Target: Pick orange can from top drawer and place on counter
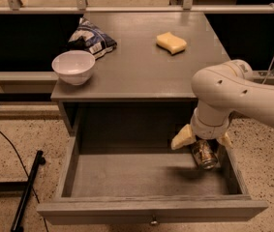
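Down at about five o'clock in the scene, the robot's cream-white arm [233, 88] comes in from the right edge and bends into the open top drawer [146, 208]. Its gripper [203, 142] points downward inside the drawer's right end, close to the right wall. The orange can [205, 155] is directly beneath the gripper but not yet touching it. The can is tilted, with its silver end turned toward the drawer front. The gripper is not clamped on the can, only set over it. A soft dark shadow lies on the drawer floor at the can's nine o'clock.

The drawer is a wide, shallow grey wooden box, pulled well out toward the viewer. A small round metal knob [152, 222] sits at six o'clock on its front panel.

Above the drawer, at twelve o'clock, is the counter [141, 74], a flat grey wooden top. A white bowl [73, 66] stands upright near the counter's front left corner, at about eight o'clock on the surface. A blue-and-white snack bag [91, 37] lies crumpled just behind the bowl, at its one o'clock. A yellow sponge [171, 42] lies flat at the counter's one o'clock, well apart from both.

The floor [10, 144] around the cabinet is speckled stone. A black pole [27, 192] slants across it at seven o'clock.
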Controlling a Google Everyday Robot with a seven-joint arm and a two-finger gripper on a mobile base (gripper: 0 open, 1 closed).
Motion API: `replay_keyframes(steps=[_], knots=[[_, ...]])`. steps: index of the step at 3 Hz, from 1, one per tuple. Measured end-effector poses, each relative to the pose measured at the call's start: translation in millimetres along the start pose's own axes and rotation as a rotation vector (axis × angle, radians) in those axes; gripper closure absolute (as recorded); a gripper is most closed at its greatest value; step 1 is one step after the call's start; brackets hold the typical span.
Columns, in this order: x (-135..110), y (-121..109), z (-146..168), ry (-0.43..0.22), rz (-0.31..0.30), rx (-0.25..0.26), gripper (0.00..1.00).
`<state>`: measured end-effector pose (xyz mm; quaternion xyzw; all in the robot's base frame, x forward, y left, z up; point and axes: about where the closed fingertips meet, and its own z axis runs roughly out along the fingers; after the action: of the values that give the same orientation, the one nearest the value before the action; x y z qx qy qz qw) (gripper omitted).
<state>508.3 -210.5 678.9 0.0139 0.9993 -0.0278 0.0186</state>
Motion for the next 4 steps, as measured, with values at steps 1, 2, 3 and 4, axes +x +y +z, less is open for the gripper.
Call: replay_keyframes(steps=[1, 2, 3, 4], knots=[[-2.2, 5.5, 14.8, 0.023, 0.011, -0.009, 0.02], [-1.8, 5.1, 25.4, 0.033, 0.014, -0.033, 0.08], [-3.7, 4.5, 31.3, 0.023, -0.007, -0.051, 0.15], [-3.8, -5.2, 35.1, 0.005, -0.019, -0.034, 0.15]])
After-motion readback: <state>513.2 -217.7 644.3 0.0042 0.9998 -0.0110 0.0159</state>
